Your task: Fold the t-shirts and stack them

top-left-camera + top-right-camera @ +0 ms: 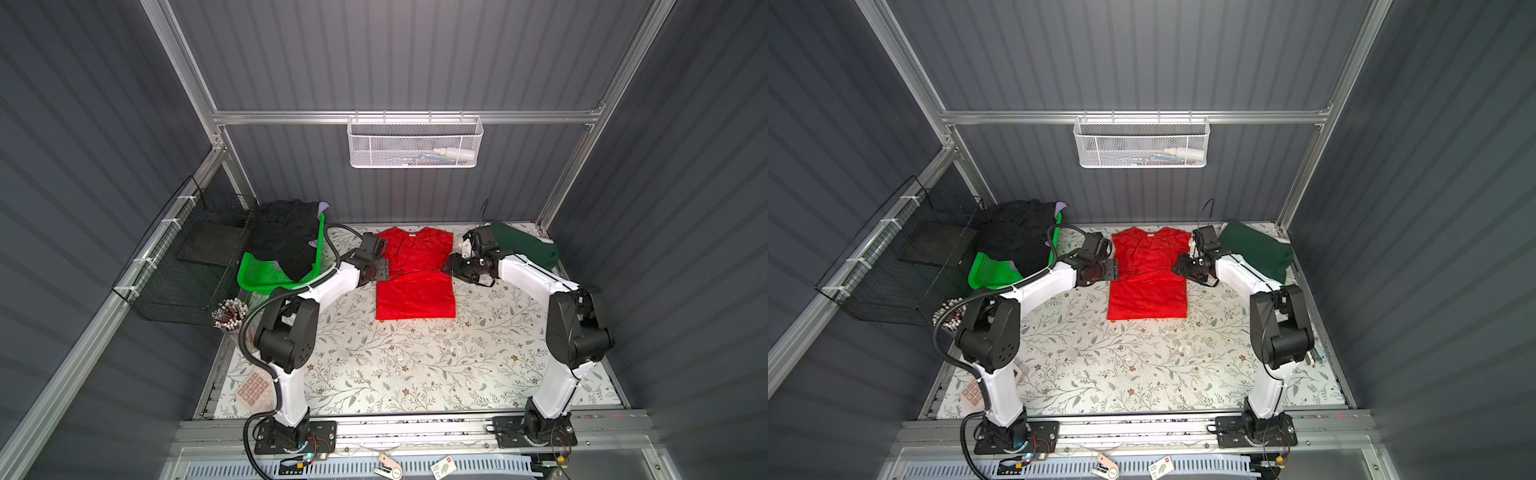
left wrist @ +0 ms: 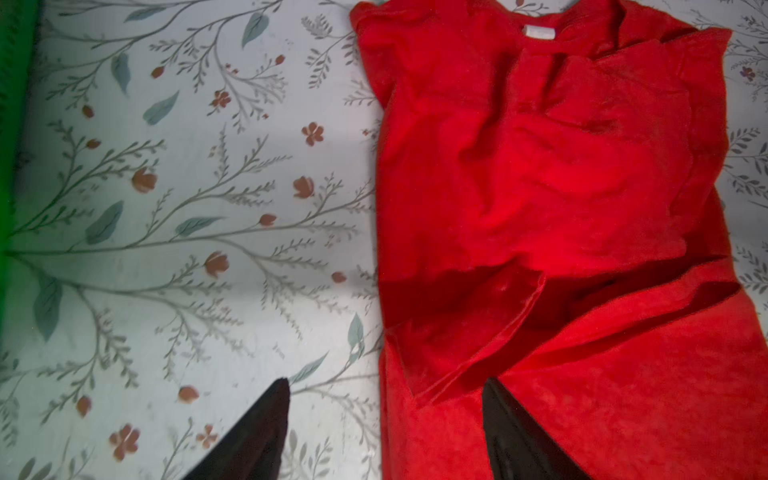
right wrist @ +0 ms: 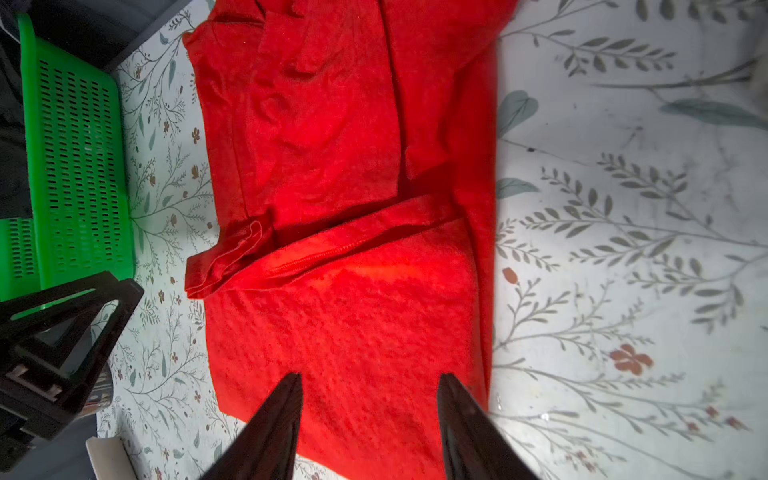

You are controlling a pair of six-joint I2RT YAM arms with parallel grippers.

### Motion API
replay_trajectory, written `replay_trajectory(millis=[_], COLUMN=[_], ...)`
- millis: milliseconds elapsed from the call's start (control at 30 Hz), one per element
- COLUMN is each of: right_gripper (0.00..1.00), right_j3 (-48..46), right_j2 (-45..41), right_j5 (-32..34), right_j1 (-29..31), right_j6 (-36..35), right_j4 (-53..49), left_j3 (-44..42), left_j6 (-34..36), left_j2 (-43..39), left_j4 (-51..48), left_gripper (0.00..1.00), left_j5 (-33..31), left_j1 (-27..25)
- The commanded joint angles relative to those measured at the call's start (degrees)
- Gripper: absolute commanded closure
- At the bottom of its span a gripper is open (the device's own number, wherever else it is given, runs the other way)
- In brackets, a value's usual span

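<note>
- Left gripper point(image 2: 386, 382), jaws spread, hangs at nine o'clock of the red t-shirt point(image 1: 415, 299).
- Right gripper point(image 3: 372, 376), likewise spread, at three o'clock.
- Dark green t-shirt point(image 1: 528, 245) lies at two o'clock.

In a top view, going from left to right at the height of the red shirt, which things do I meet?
The black wire cage, green basket, red shirt, dark green shirt.

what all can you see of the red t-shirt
The red t-shirt is thin, shiny cloth, lying flat on the flowered table at the far middle, collar with white label toward the back wall. Both sleeves are folded inward, making a narrow rectangle, wrinkled at the chest. The left gripper and right gripper hover open at its sides, not holding it.
</note>
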Motion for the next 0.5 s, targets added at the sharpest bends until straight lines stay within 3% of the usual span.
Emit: replay_trajectory(millis=[0,233,467], right_gripper=[0.45,0.42,0.41], right_j3=[-3.2,-12.2,-19.5], right_j2=[-3.1,-7.6,-11.2], right_j5=[0.9,0.2,-1.9], right_j1=[-0.3,-0.3,-0.3], right_j6=[-1.0,0.9,3.8], right_j4=[-2.3,-0.8,1.7], left_j3=[-3.6,-11.0,-4.1], left_j6=[0.8,3.8,8.5], left_j2=[-4.8,-7.4,0.6], left_j4=[1.2,5.7,2.3], left_gripper=[0.17,0.17,0.27], left_j5=[1.5,10.9,10.4], left_j1=[-0.2,-2.0,-4.3])
